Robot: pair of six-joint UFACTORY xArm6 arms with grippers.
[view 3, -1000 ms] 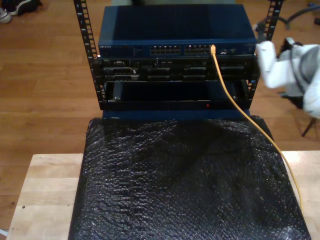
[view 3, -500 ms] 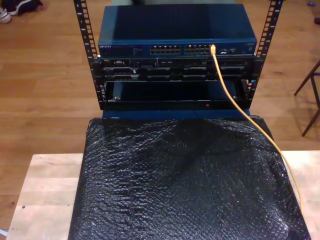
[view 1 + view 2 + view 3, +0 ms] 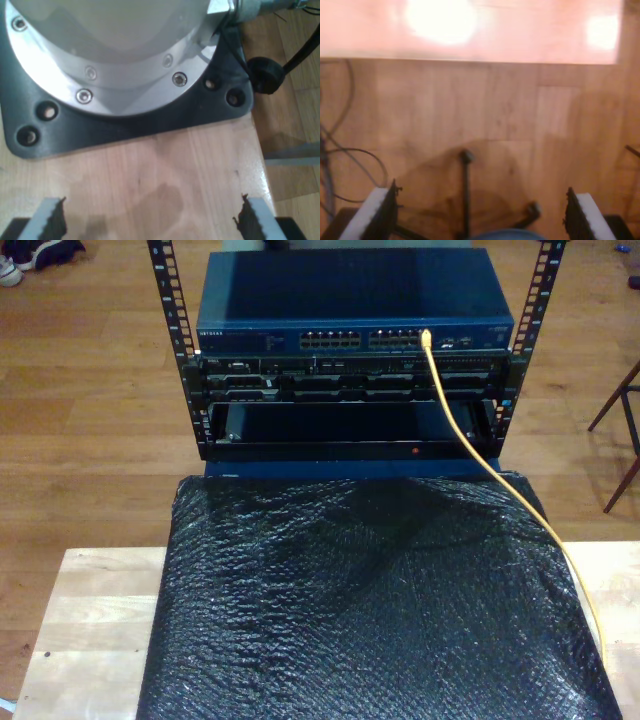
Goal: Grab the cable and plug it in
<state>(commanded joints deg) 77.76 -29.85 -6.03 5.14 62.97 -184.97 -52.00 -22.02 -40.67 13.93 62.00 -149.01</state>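
Note:
The yellow-orange cable (image 3: 470,445) has its tip seated in a port on the blue network switch (image 3: 355,300), near the switch's right end in the exterior view. From there it trails down over the black bubble-wrap sheet (image 3: 370,610) toward the exterior view's right edge. My first gripper (image 3: 150,225) is open above a bare wooden tabletop (image 3: 165,170), close to a round metal arm base on a black plate (image 3: 125,65). My second gripper (image 3: 480,220) is open too, hanging over the wooden floor (image 3: 485,110) with nothing between its fingers.
The switch sits in a black rack (image 3: 350,400) with perforated posts. A pale wooden table (image 3: 90,620) carries the black sheet. Dark chair legs (image 3: 620,430) stand at the exterior view's right. Loose dark wires (image 3: 340,150) and a black stand foot (image 3: 466,190) lie on the floor.
A white arm at the exterior view's right edge one second ago has withdrawn out of the picture. The cable stays plugged in and has not moved.

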